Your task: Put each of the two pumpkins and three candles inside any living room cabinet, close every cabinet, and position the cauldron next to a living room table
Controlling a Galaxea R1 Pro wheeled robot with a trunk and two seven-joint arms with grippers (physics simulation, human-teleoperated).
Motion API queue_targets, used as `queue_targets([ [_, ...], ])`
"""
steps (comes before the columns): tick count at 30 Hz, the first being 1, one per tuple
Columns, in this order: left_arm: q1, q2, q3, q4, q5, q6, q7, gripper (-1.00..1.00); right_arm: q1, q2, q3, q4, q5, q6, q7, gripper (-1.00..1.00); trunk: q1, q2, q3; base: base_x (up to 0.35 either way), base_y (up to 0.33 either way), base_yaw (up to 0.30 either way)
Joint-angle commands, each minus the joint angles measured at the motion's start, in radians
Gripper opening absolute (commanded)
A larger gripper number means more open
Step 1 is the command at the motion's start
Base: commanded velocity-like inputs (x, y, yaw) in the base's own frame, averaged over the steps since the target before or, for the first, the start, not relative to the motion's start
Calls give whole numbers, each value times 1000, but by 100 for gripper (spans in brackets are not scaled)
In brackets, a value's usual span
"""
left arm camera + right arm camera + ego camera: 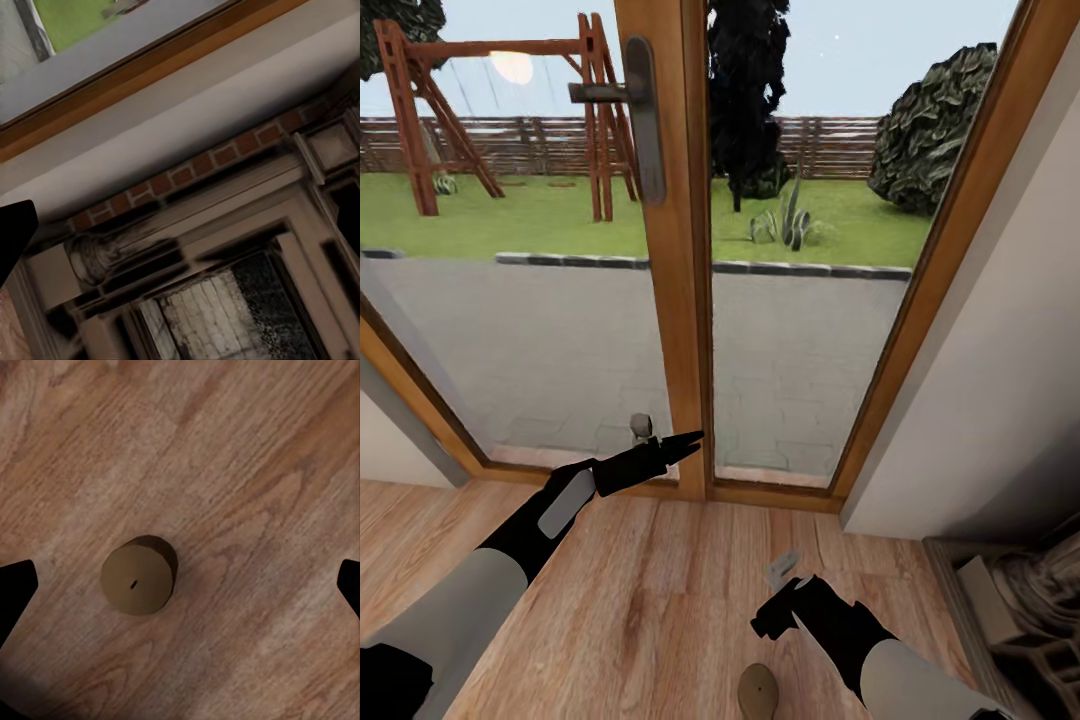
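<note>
Wood floor [660, 580] w/ candle [139, 577] by glazed door [670, 250]; right tool [180, 585] open, left tool [685, 442] open.

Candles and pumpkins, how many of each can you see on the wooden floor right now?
Short stout beige candle standing on the wood-plank floor: 1
Orange ribbed pumpkins: 0
Total: 1

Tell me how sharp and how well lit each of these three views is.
Head view: bright daylight through the glass door, garden sharp, wooden floor evenly lit. Left wrist view: dimmer and soft, the fireplace surround smeared and blurry. Right wrist view: even light, wood grain clear, the candle looks dull brown and throws only a faint shadow.
</note>
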Motion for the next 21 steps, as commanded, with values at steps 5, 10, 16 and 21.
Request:
queue_targets([
  [5, 0, 0, 0, 0, 0, 0, 0, 100, 0, 0, 0, -1, 0, 1, -1, 100, 19, -35, -16, 0, 0, 2],
  [10, 0, 0, 0, 0, 0, 0, 0, 100, 0, -1, 0, -1, 0, 1, -1, 100, 38, -70, -31, 0, 0, 172],
  [16, -1, 0, 0, 0, 0, 0, 0, 100, 0, -1, 0, -1, 0, 2, -2, 100, 61, -112, -50, 0, 0, 72],
  [21, 0, 0, 0, 0, 0, 0, 0, 100, 0, -1, 0, -1, 0, 2, -3, 100, 81, -147, -66, 0, 0, 184],
])
